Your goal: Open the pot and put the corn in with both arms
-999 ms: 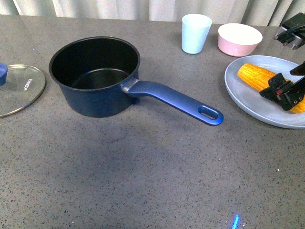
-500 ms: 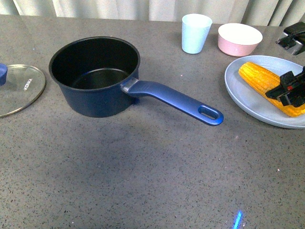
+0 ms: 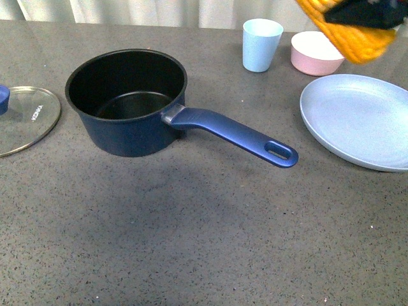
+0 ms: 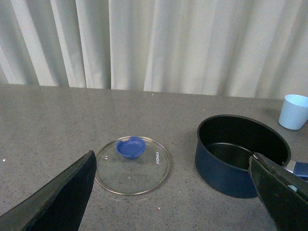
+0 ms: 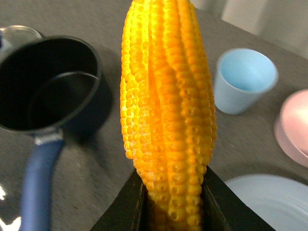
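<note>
Corn (image 3: 357, 35) had come up off the plate (image 3: 357, 121) since the last frame and hung in the air over the far right corner of the table (image 3: 191, 242), one end pinched between the right gripper (image 5: 172, 180) jaws. Pot (image 3: 127, 105) sat open left of centre, handle pointing toward the plate. Lid (image 3: 25, 118) lay flat at the left edge, apart from the pot. Left gripper (image 4: 173, 161) was spread wide, holding nothing.

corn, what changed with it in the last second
The right pincer, shut on the corn, has lifted it straight up off the plate, and it now hangs high above the table. The pot, lid, cup and bowl stayed put.
</note>
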Robot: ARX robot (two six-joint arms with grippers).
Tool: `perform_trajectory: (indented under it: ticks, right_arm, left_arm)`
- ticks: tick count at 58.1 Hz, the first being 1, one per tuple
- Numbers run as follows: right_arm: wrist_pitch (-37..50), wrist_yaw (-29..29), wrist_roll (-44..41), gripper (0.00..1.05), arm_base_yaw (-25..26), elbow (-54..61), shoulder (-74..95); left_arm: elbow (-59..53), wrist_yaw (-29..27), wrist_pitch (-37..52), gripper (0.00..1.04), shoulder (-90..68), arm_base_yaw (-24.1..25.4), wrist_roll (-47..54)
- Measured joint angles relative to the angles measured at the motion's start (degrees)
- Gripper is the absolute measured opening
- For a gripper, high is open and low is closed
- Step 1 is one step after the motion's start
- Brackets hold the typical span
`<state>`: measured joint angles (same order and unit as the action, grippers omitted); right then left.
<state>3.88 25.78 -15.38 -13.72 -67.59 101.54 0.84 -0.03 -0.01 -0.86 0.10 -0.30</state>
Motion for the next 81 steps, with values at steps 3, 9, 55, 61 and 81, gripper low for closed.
perform_trajectory:
  ticks: [3, 9, 55, 61, 81]
  right_arm:
    - [0.0, -0.9, 1.2, 0.19, -2.4, -1.9, 1.3]
    - [-1.0, -2.2, 2.7, 0.18, -6.8, -6.9, 5.2]
    - [-13.4, -8.1, 4.7, 0.45, -21.5, -35.6, 29.4]
    - [-13.5, -8.5, 4.7, 0.61, -21.6, -35.8, 29.9]
    - [-10.3, -9.2, 5.3, 0.96, -20.5, -30.8, 28.7]
  left_arm:
    - [0.0, 0.0, 0.0, 0.96, 0.0, 0.0, 0.0]
    - [0.0, 0.0, 0.0, 0.96, 0.0, 0.0, 0.0]
    - [0.0, 0.0, 0.0, 0.96, 0.0, 0.0, 0.0]
    - [0.0, 0.0, 0.0, 0.96, 0.0, 0.0, 0.0]
    - [0.0, 0.0, 0.0, 0.96, 0.0, 0.0, 0.0]
